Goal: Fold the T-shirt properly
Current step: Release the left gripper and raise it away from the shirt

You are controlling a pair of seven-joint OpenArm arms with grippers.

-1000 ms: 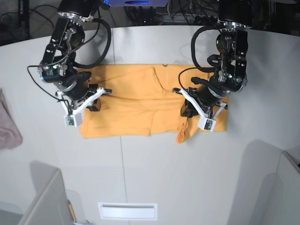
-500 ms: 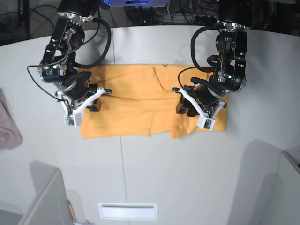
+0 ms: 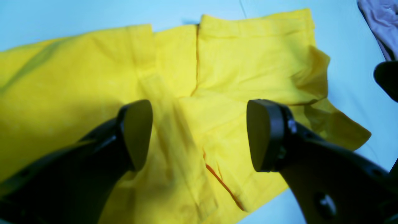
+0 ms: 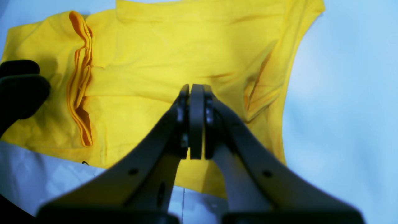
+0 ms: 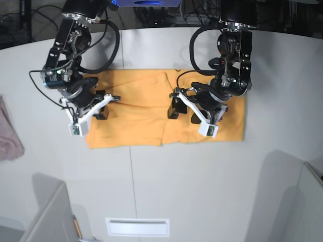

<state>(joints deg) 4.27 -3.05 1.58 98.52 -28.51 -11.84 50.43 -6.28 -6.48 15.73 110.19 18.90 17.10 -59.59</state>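
The orange-yellow T-shirt [image 5: 141, 113] lies flat on the table as a wide folded rectangle. My left gripper [image 5: 184, 112] hovers low over its right half, jaws open with nothing between them. In the left wrist view its black fingers [image 3: 136, 133] straddle a layered fold of the T-shirt [image 3: 255, 59]. My right gripper [image 5: 107, 105] sits over the shirt's left end, shut. The right wrist view shows the right gripper [image 4: 196, 121] closed above the T-shirt [image 4: 186, 46], with no cloth between its fingertips. A bunched seam shows at the left of that view.
A pinkish cloth [image 5: 10, 136] lies at the table's left edge, also seen as pinkish cloth [image 3: 379, 28]. A slot [image 5: 137, 227] is set into the table near the front. Grey panels [image 5: 45, 217] stand at both front corners. Cables hang behind the arms.
My left gripper has opened and let go of the shirt's lower flap, which now lies flat. That arm has shifted toward the shirt's middle. The right arm has not moved.
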